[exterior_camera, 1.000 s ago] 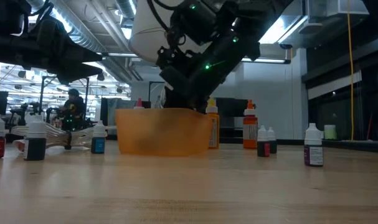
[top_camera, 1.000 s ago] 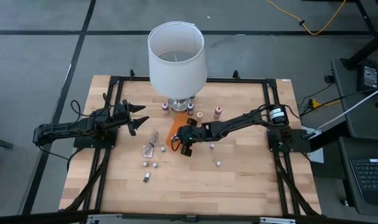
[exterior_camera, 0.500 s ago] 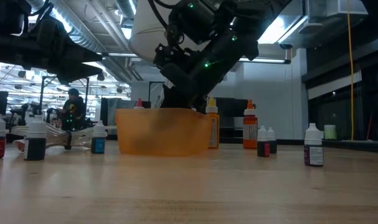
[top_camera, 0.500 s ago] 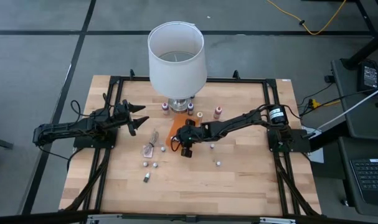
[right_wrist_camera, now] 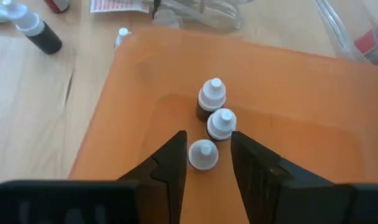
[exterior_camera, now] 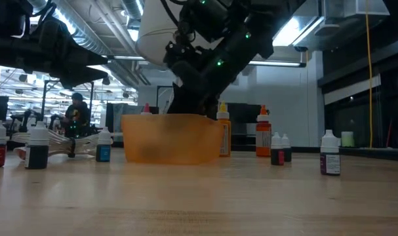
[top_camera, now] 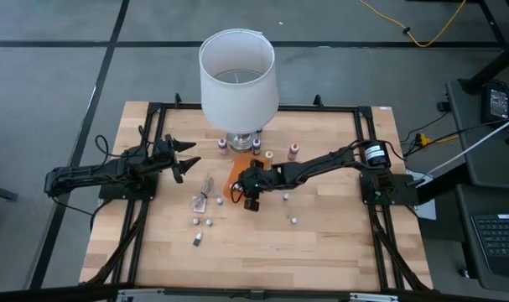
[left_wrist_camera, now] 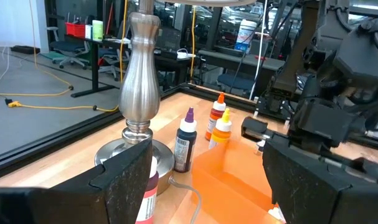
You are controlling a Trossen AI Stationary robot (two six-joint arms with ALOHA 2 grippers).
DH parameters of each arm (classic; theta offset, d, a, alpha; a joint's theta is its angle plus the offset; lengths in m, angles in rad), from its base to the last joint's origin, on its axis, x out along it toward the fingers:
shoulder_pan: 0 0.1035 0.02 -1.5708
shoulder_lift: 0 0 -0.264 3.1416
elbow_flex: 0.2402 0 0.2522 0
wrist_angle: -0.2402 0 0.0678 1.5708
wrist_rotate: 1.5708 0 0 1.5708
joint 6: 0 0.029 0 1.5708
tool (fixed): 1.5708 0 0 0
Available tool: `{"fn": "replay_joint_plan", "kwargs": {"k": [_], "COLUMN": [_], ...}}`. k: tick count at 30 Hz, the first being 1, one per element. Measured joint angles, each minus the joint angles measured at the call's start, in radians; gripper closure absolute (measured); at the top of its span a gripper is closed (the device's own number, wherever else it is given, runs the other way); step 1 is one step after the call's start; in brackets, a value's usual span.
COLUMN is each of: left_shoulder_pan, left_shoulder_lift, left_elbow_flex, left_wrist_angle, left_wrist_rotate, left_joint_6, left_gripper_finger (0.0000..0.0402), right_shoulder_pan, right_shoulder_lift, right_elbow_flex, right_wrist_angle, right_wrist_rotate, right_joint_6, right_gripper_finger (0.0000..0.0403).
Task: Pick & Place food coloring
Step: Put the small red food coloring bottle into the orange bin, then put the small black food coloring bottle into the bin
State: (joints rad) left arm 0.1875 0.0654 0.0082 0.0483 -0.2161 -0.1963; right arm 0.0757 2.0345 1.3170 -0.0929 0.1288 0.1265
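An orange tray (right_wrist_camera: 145,74) with upright walls lies at the table's middle (top_camera: 235,179). Three white-capped food coloring bottles stand upright on its floor: one (right_wrist_camera: 212,97), one (right_wrist_camera: 222,123) and the nearest (right_wrist_camera: 203,154). My right gripper (right_wrist_camera: 208,142) slants down over the tray, open, with its fingers on either side of the nearest bottle; a gap shows at one finger. Its fingertips are hidden behind the tray wall (exterior_camera: 172,137) in the low view. More food coloring bottles (top_camera: 293,151) (top_camera: 198,240) stand loose on the table. My left gripper (top_camera: 187,159) waits open and level at the table's left.
A white-shaded lamp (top_camera: 237,80) stands on its metal base (left_wrist_camera: 139,93) just beyond the tray, with bottles (left_wrist_camera: 185,142) beside it. A bundled clear cord (top_camera: 204,198) lies left of the tray. Loose bottles (exterior_camera: 330,161) (exterior_camera: 37,145) dot the near half of the wooden table.
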Motion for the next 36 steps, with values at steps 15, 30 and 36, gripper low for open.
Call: {"fn": "replay_joint_plan", "kwargs": {"k": [15, 30, 36], "left_shoulder_pan": [0.0, 0.0, 0.0], "left_shoulder_lift": [0.0, 0.0, 0.0], "left_elbow_flex": [0.0, 0.0, 0.0], "left_wrist_angle": [0.0, 0.0, 0.0], "left_wrist_rotate": [0.0, 0.0, 0.0], "left_joint_6": [0.0, 0.0, 0.0], "left_gripper_finger": [0.0107, 0.0107, 0.0107], "right_shoulder_pan": [-0.002, -0.047, -0.067], "right_shoulder_lift": [-0.186, -0.295, -0.294], "right_elbow_flex": [0.0, -0.001, -0.035], "right_wrist_angle": [-0.248, -0.746, -0.789], "right_wrist_rotate": [0.095, 0.125, 0.107], "right_joint_6": [0.221, 0.85, 0.943], "right_gripper_finger": [0.0268, 0.014, 0.0142]}}
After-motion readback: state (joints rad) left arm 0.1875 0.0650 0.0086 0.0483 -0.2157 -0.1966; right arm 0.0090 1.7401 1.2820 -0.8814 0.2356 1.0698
